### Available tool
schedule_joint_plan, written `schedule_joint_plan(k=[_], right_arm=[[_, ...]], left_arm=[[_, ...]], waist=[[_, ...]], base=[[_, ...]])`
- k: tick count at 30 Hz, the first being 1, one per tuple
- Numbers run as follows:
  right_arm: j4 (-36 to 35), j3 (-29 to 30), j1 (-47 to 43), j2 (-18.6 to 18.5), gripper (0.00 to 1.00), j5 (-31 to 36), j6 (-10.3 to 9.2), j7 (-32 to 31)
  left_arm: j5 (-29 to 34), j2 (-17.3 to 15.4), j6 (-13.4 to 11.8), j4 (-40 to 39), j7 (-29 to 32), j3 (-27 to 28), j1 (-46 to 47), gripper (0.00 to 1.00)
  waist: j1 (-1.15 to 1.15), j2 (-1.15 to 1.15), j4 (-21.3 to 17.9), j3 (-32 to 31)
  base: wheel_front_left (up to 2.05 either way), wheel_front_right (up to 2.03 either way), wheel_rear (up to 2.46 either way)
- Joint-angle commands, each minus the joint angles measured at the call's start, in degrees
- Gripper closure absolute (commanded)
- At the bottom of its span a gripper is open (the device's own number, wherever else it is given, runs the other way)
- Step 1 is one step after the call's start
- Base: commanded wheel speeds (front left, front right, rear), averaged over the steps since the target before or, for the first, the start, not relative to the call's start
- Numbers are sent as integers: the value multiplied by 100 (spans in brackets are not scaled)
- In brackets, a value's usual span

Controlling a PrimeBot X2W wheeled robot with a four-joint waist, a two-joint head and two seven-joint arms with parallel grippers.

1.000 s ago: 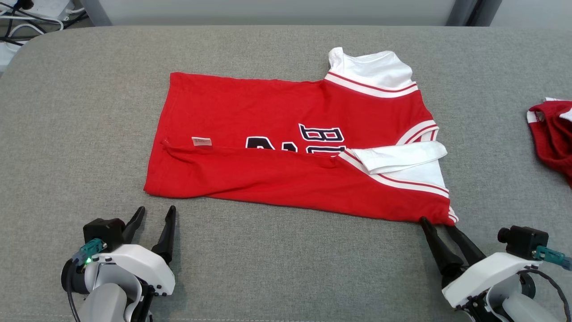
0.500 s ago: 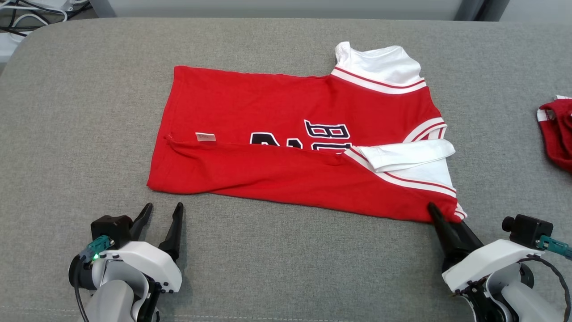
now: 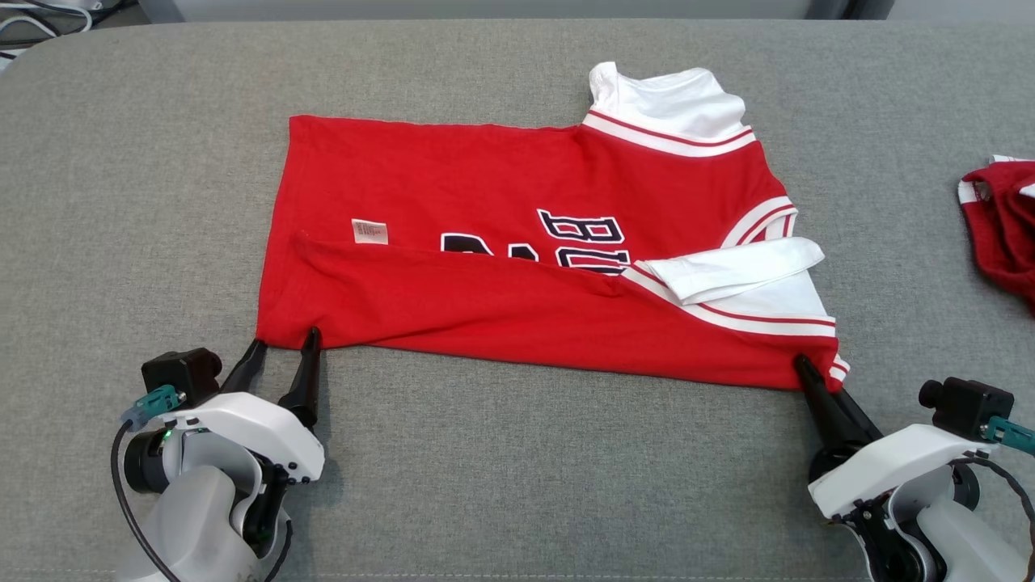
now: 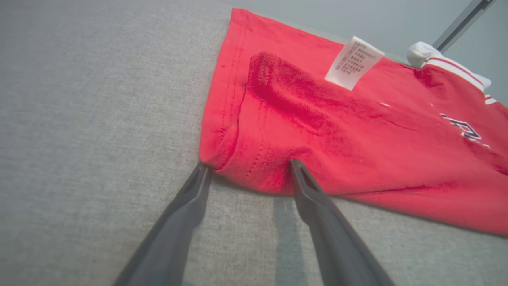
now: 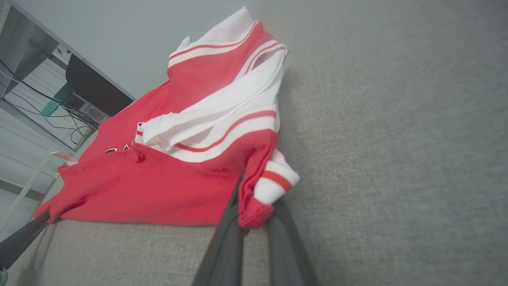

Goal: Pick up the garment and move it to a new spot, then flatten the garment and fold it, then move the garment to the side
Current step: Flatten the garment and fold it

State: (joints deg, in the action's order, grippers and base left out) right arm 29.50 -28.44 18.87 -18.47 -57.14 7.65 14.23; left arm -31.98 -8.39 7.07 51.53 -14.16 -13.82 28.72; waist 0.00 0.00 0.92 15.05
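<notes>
A grey cloth-covered surface (image 3: 517, 453) fills the scene, with a few cables (image 3: 32, 12) beyond its far left corner. A red shirt (image 3: 501, 210) with white sleeves and striped trim lies across the middle, hem toward the left edge and shoulders toward the right. Its near long side is folded over the lettering, and a white sleeve rests on top of the fold.

A second ago the right fingers (image 3: 813, 388) stood apart around the shirt's near right corner. Now they are pinched together on that corner, and the right wrist view shows the red cloth and its striped cuff caught between them. The left fingers (image 3: 307, 368) were then well short of the hem. They have come up to the near left corner and are still spread wide, with both tips touching the hem edge and holding nothing.

A white label (image 3: 369, 231) sticks up near the hem. A second red garment (image 3: 1003, 226) lies crumpled at the right edge, well apart from the shirt
</notes>
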Motion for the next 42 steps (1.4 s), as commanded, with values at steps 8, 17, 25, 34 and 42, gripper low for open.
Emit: schedule_joint_plan(k=[8,17,25,34,42], right_arm=[[-100,-77,99,-50,100,86,-16,76],[-83,-11,96,-84,100,138,-16,76],[-44,100,101,-218,100,169,-16,77],[47,-101,43,-637,100,61,-16,77],[84,-402,-296,-974,100,-210,-16,61]], left_arm=[[-440,-335,41,210,-68,16,394,0],[-999,-390,41,170,-82,-139,418,100],[-1052,-527,41,-98,-83,171,357,100],[-929,-451,40,357,-84,152,226,100],[-636,-268,-108,335,-84,252,-295,100]], waist=[[0,0,-74,82],[0,0,-71,84],[0,0,-19,27],[0,0,92,-136],[0,0,369,-552]], base=[[0,0,0],[0,0,0],[0,0,0],[0,0,0],[0,0,0]])
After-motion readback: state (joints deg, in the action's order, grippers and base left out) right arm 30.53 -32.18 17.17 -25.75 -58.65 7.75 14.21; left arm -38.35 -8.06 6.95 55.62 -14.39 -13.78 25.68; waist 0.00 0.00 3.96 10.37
